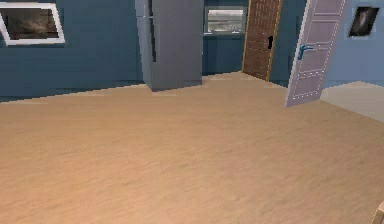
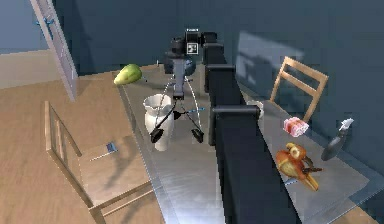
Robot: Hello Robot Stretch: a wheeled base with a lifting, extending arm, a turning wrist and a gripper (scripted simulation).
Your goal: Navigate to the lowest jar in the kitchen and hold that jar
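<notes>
A white jar-like vessel (image 2: 157,120) with a wide mouth stands on the glass table (image 2: 200,185) in the arm side view. The dark arm (image 2: 235,130) reaches out over the table. My gripper (image 2: 178,128) hangs at its far end, its thin fingers (image 2: 196,124) spreading down right beside the vessel. The vessel rests on the tabletop at the gripper's far end, so I cannot tell whether the gripper holds anything.
On the table lie a green pear-shaped thing (image 2: 127,74), a pink and white thing (image 2: 294,126), an orange-brown thing (image 2: 298,163) and a dark tool (image 2: 336,140). Wooden chairs (image 2: 80,150) (image 2: 300,85) flank it. Ahead stand a grey fridge (image 1: 170,45), a brown door (image 1: 262,38), an open white door (image 1: 315,50) and bare wooden floor (image 1: 180,150).
</notes>
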